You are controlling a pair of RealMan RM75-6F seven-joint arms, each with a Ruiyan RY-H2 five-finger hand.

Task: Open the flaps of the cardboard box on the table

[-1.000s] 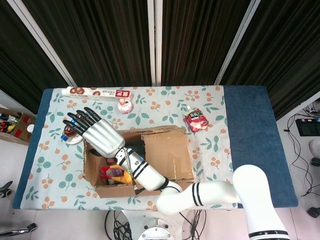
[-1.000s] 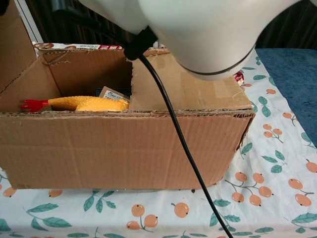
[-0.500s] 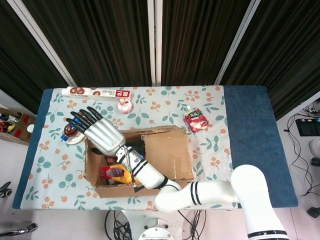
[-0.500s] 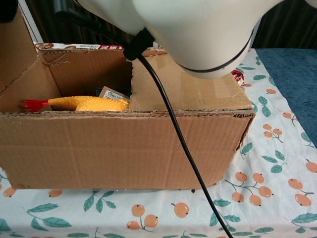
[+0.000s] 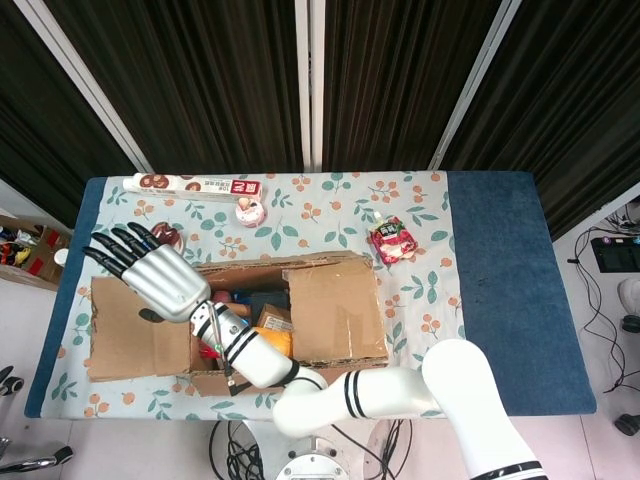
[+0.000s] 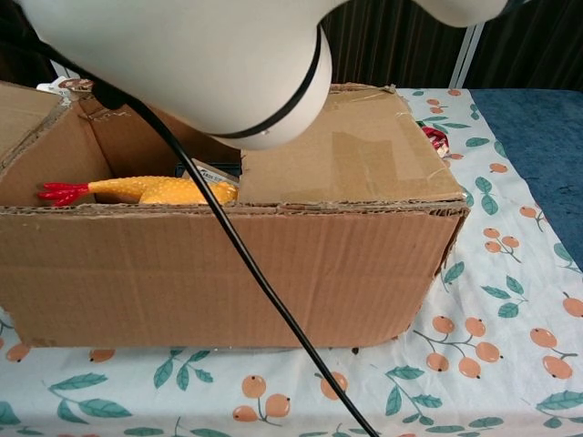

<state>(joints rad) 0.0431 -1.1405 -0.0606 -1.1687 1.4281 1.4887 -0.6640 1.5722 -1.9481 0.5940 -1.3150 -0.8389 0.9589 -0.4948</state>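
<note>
Hand (image 5: 150, 275) hovers spread over cardboard box's (image 5: 240, 330) flattened left flap (image 5: 135, 340).

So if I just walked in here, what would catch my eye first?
Probably the big silver robot hand with dark fingers spread wide, hovering over the left flap of the cardboard box, which is folded outward. The right flap is still closed over the box. Inside, a yellow rubber chicken with red feet peeks out.

My silver hand (image 5: 155, 275) has black fingers (image 5: 115, 245); beside the brown cardboard box (image 6: 273, 273), white tablecloth (image 6: 510, 337) shows orange fruit, green leaves
</note>
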